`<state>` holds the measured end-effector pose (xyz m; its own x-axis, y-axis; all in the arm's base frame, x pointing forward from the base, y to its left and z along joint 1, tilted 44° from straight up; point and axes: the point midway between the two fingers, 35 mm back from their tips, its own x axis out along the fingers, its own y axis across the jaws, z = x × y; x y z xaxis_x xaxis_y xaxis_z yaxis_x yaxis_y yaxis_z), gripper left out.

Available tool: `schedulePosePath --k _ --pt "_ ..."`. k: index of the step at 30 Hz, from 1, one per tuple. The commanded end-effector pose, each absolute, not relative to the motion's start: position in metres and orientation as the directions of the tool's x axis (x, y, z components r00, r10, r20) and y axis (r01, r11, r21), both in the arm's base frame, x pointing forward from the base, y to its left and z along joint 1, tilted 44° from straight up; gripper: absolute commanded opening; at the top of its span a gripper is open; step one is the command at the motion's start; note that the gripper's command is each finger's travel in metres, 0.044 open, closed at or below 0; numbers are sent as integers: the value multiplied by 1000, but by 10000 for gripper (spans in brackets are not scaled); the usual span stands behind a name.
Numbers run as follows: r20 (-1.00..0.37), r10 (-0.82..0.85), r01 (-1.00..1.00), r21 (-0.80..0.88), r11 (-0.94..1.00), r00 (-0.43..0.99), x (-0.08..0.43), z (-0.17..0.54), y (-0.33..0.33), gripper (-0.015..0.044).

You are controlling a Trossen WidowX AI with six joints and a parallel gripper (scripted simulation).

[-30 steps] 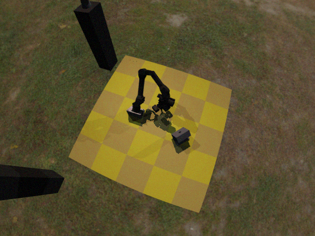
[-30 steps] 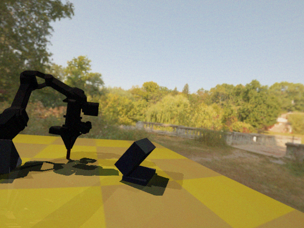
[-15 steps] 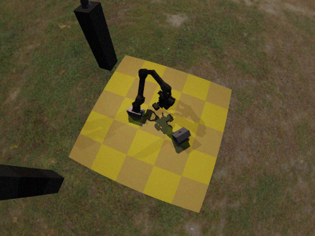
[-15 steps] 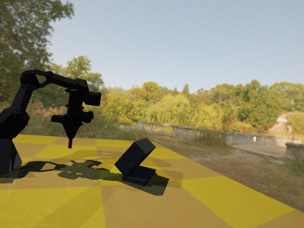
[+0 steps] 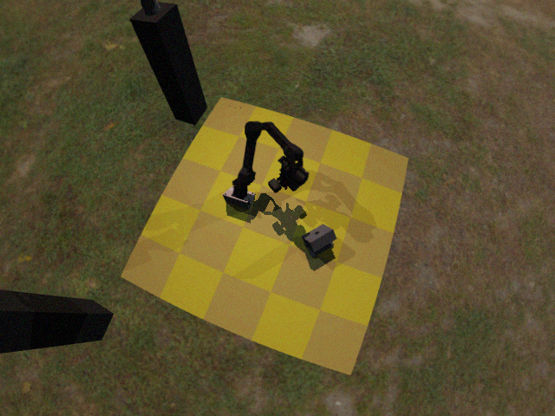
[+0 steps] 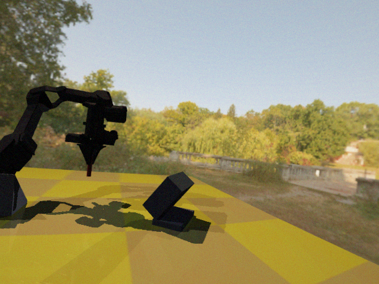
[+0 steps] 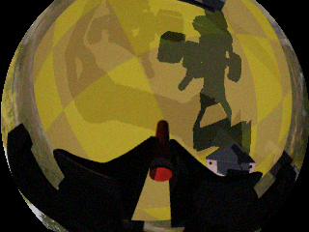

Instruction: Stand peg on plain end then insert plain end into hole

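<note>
The red peg [image 6: 89,171] [image 7: 163,132] hangs upright in the air above the checkered table, plain end down. Its band looks dim grey, near the upper end that faces the wrist camera. My gripper [image 6: 90,163] [image 7: 162,142] points straight down and is shut on the peg, gripping its upper part. In the top view the arm hides the peg. The sloped panel [image 5: 323,240] [image 6: 166,197] stands apart from the gripper, farther out from the robot base. Its hole [image 5: 317,232] shows as a small dark spot in the upper face; in the exterior view the hole is hidden.
The robot base [image 5: 239,198] [image 6: 10,197] [image 7: 230,159] stands on the yellow and tan checkered table top [image 5: 242,304] [image 6: 76,257]. The arm's shadow lies between base and panel. Two dark posts [image 5: 173,67] [image 5: 54,320] stand outside the table's edges.
</note>
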<state>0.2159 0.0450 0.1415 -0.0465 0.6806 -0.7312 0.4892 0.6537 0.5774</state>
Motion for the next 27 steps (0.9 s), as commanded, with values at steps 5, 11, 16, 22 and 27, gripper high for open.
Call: schedulePosePath --k 5,11,16,22,27 --pt "-767 642 489 555 673 -12 224 133 38 0" --pt "-791 612 490 539 685 15 230 126 34 0" --pt "-809 586 492 526 694 39 235 121 31 0" --pt "-829 555 495 512 702 70 241 115 26 0" --pt "-843 528 499 501 707 98 247 111 23 0"
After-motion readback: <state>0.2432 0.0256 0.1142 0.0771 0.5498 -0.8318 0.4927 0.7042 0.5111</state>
